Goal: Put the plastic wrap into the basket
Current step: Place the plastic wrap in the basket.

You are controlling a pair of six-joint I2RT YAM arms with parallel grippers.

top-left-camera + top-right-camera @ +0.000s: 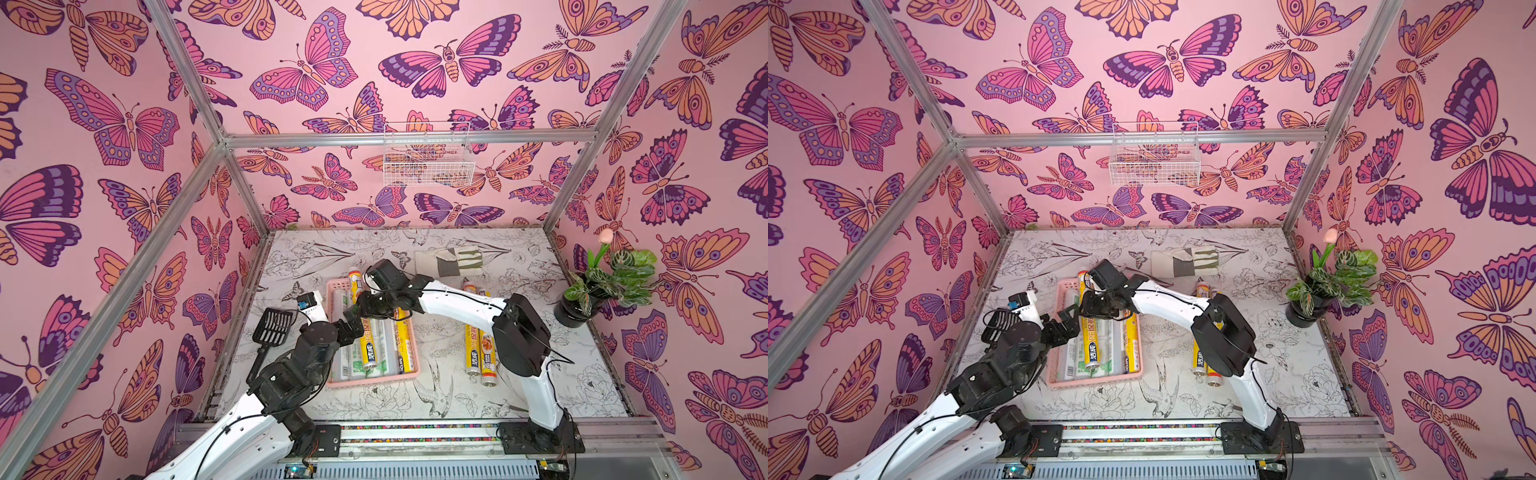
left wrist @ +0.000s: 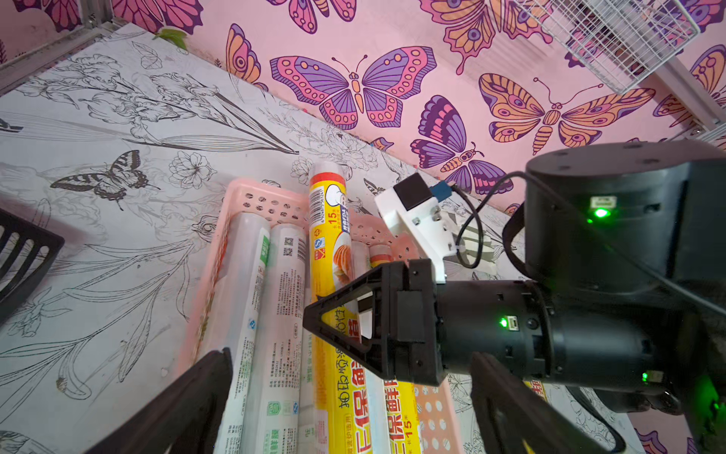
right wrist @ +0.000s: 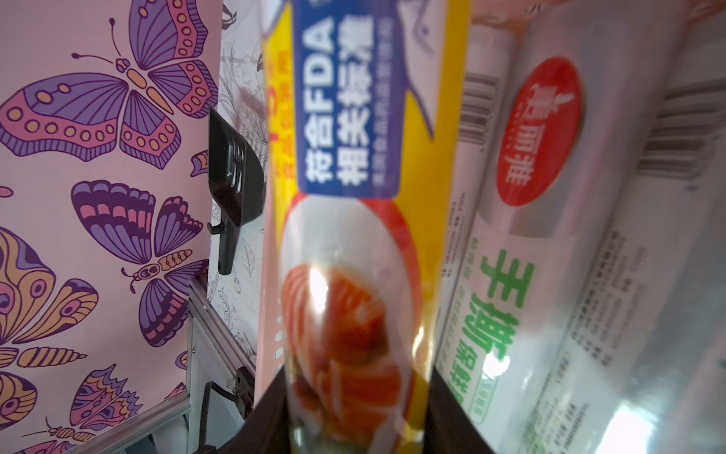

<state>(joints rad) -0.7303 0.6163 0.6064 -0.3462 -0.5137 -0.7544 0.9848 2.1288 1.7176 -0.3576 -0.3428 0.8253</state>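
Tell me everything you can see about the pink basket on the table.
The pink basket is a shallow rectangular tray, plastic by its look, with rows of holes in its walls. It sits on the flower-printed table, left of centre, long side pointing away from the robot. Whitish rolls and yellow rolls lie lengthwise in it; the topmost yellow roll overhangs its far rim, the right gripper shut on it.

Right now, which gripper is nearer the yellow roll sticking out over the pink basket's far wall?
Right. The right gripper is shut on that yellow roll over the pink basket; the left gripper hangs open close by, over the basket, gripping nothing.
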